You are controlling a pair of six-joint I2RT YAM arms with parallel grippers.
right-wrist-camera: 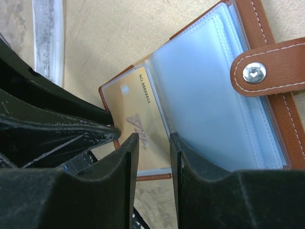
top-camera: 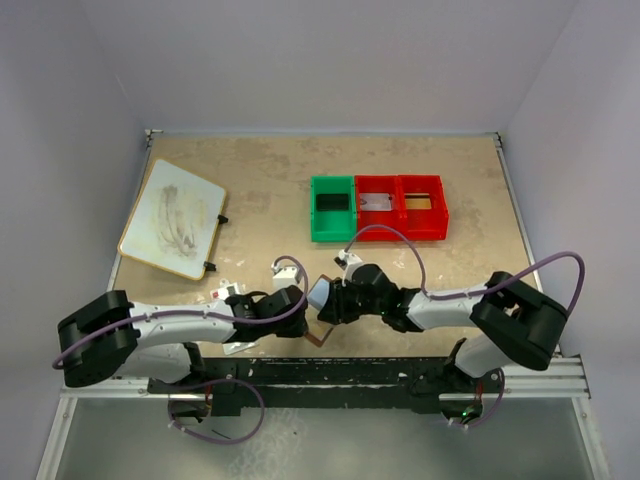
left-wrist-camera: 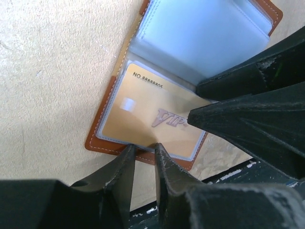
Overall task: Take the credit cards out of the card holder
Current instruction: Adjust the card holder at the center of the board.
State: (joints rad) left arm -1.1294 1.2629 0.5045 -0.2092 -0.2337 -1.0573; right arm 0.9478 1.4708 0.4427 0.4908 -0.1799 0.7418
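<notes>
Left hand clenched on card holder edge, right hand at gold card reading "VIP", "NO.88888805", grip unclear

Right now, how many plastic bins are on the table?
3, in one row at the far side: green bin left, middle red bin, right red bin. None seems hidden.

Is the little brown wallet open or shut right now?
Open. The card holder lies spread, snap tab unfastened, the gold card showing in its clear pocket.

A smudged whiteboard lies at the table's far left. A green bin and two red bins stand touching in a row.
</notes>
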